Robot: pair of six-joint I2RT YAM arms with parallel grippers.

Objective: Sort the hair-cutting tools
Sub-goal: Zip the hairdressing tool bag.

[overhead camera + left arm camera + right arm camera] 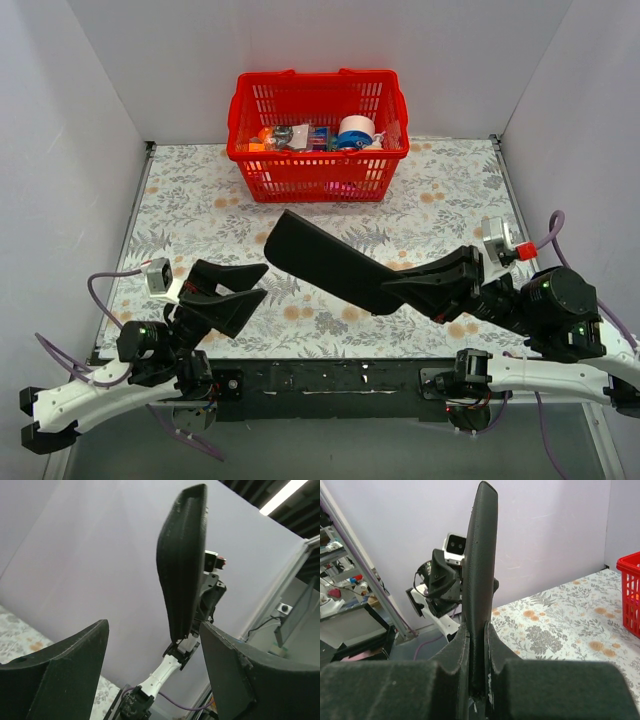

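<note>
My right gripper (396, 290) (477, 630) is shut on one end of a large flat black pouch (325, 262) (480, 555). It holds the pouch above the table, slanting up and to the left. In the left wrist view the pouch (182, 555) stands edge-on beyond my fingers. My left gripper (262, 281) (152, 630) is open, with nothing between its jaws. It hangs just left of the pouch's free end, apart from it. The hair-cutting tools do not show in any view.
A red plastic basket (240, 120) holding several items stands at the back centre of the flowered tablecloth (450, 200). Grey walls close in the left, right and back sides.
</note>
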